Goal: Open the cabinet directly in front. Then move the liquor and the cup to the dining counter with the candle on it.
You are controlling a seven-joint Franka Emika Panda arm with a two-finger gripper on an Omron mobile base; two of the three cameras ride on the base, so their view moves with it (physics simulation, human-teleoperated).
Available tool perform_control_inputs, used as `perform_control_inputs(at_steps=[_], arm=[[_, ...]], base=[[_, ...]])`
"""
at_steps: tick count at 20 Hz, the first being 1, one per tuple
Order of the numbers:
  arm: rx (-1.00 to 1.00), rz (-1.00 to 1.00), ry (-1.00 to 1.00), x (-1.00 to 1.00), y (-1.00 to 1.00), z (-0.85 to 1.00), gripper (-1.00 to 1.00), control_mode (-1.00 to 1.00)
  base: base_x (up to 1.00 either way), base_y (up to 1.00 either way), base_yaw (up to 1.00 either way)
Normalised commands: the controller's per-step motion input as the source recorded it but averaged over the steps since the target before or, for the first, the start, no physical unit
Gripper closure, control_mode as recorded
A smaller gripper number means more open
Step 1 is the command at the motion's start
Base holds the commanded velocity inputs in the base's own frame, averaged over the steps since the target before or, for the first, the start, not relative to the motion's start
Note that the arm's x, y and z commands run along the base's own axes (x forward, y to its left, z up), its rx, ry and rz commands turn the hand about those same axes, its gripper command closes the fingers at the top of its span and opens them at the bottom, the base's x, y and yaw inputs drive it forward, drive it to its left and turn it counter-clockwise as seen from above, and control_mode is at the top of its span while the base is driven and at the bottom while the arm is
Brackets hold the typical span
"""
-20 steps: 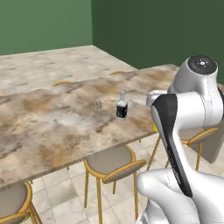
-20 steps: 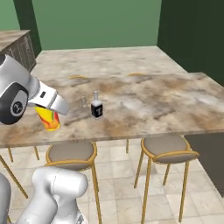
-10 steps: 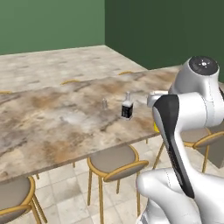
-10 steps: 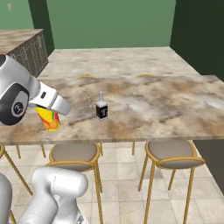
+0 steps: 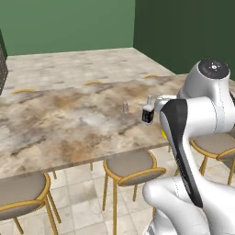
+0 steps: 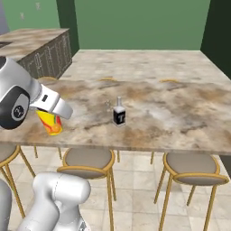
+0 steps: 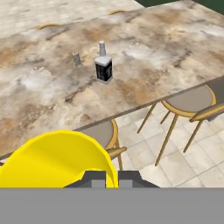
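Cup (image 6: pixel 51 122) was the thing we were busy with. We saw the yellow cup, with its red-orange mark, held up in our gripper (image 7: pixel 106 178), out in front of the dining counter (image 6: pixel 180 117) and not yet over its top. The jaws were squeezed in tight on the near rim of the cup, so it filled the low part of the hand view.

We judged that we were on the last part of the job: carrying the cup to the counter. The liquor (image 6: pixel 119 113) already stood upright on the marble top, and the tiny grey candle (image 7: pixel 76 58) stood near it, a little farther back.

Below the counter edge stood round stools (image 6: pixel 87 161) with grey seats and orange legs.

Next, we thought, we had to reach forward over the edge, bring the cup down onto a bare spot beside the liquor without bumping it, and then let go.
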Motion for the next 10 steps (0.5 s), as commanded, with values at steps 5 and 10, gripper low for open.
perform_control_inputs(at_steps=[5, 10], arm=[[0.00, 0.00, 0.00, 0.00, 0.00, 0.00, 1.00, 1.00], [0.00, 0.00, 0.00, 0.00, 0.00, 0.00, 1.00, 1.00]], base=[[0.01, 0.00, 0.07], [0.59, -0.01, 0.02]])
